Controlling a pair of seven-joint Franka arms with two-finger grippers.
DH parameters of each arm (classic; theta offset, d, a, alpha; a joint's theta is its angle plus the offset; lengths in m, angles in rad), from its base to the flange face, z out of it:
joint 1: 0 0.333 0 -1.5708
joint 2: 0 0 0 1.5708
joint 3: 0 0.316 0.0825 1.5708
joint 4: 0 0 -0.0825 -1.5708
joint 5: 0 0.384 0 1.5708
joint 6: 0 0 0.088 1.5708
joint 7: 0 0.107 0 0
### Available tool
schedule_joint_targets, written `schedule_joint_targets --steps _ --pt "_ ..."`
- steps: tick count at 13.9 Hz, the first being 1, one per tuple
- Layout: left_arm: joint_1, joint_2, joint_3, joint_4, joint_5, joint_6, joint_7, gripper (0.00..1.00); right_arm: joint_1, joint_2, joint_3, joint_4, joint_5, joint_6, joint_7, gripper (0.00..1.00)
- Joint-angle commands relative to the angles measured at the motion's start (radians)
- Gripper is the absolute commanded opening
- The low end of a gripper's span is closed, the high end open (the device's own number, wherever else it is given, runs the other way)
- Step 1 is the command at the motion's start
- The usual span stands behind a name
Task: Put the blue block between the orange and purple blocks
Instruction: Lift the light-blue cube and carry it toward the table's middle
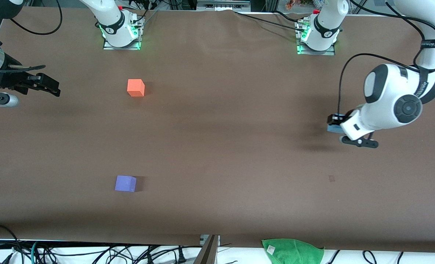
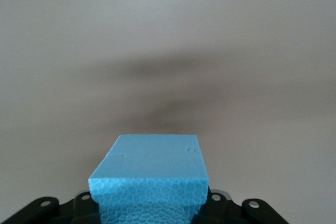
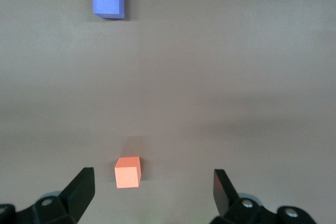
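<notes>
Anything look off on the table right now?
Nothing stands out. Orange block and purple block sit flat on the table, well apart. Left gripper holds the blue block squarely; right gripper waits open at its end.

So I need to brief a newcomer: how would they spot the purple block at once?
On the brown table, look toward the right arm's end. Of the two cubes resting there, the small matte lavender-violet purple block lies nearer the front camera than the bright orange-coral cube.
</notes>
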Motion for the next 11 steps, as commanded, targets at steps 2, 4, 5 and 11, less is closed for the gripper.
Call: schedule_joint_targets --steps 2,4,5,11 --pt "-0.173 0.099 -0.058 0.114 -0.011 -0.026 -0.206 0.08 -0.008 0.008 0.004 0.019 0.01 -0.003 -0.014 1.0" --pt "-0.312 0.188 -0.055 0.197 0.057 -0.023 -0.366 0.1 -0.006 0.008 0.004 0.019 0.01 -0.003 -0.013 1.0" --pt "-0.363 0.234 -0.055 0.237 0.099 -0.023 -0.415 0.1 -0.008 0.008 0.004 0.019 0.01 -0.003 -0.013 1.0" --pt "-0.509 0.446 -0.059 0.323 0.101 0.232 -0.647 0.05 0.003 0.006 0.007 0.019 0.01 0.0 -0.01 1.0"
